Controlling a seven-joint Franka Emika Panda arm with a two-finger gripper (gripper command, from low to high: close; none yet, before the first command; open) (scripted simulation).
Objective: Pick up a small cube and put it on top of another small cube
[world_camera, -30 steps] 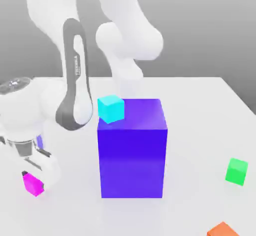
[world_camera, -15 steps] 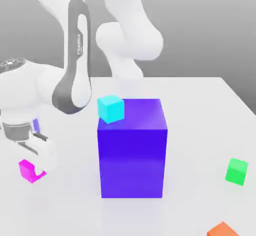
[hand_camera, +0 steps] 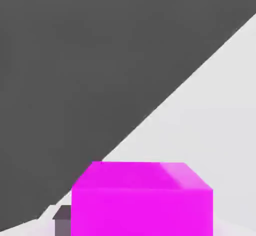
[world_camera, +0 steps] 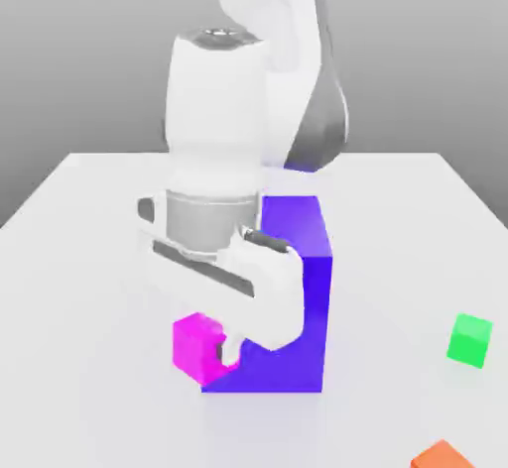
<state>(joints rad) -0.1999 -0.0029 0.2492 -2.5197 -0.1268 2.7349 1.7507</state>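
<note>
We hold the pink cube (world_camera: 197, 345) pinched in our nearly closed gripper (world_camera: 220, 349) at lower left of centre, lifted before the blue block (world_camera: 303, 258), ready to carry toward the green cube (world_camera: 469, 340) at right.

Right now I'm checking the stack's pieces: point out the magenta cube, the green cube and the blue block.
magenta cube (world_camera: 196, 345), exterior view, its front face.
green cube (world_camera: 469, 341), exterior view, its front face.
blue block (world_camera: 298, 228), exterior view, its top face.
</note>
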